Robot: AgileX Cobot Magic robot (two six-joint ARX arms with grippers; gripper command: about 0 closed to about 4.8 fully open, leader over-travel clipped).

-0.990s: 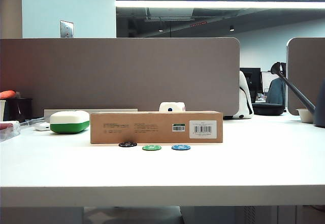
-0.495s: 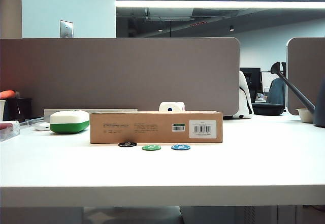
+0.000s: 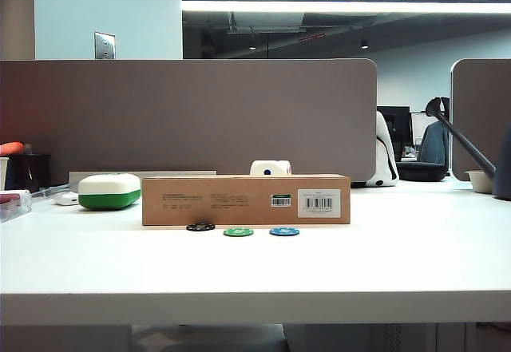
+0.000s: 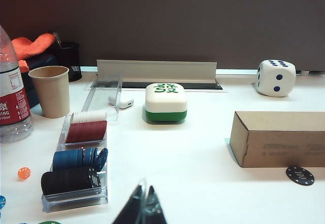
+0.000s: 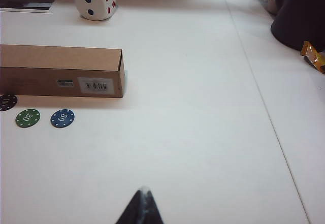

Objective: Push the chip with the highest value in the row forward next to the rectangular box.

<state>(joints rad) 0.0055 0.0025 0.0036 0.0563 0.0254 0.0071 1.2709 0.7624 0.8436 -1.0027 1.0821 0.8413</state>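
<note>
Bright, even overhead light; soft shadows.

My left gripper and right gripper: neither is in frame. Brown box (image 3: 246, 199) sits long-side-on mid-table (image 3: 255, 264), barcode label toward its right end. Black chip (image 3: 200, 227) right against its front face. Green chip (image 3: 238, 231) and blue chip (image 3: 284, 231) sit nearer the camera. Green-and-white case (image 3: 109, 191) left of box.

Both wrist views show only dark tips of the left hand (image 4: 142, 210) and right hand (image 5: 141, 207); black chip (image 5: 7, 102) edge-cropped in the right one.
</note>
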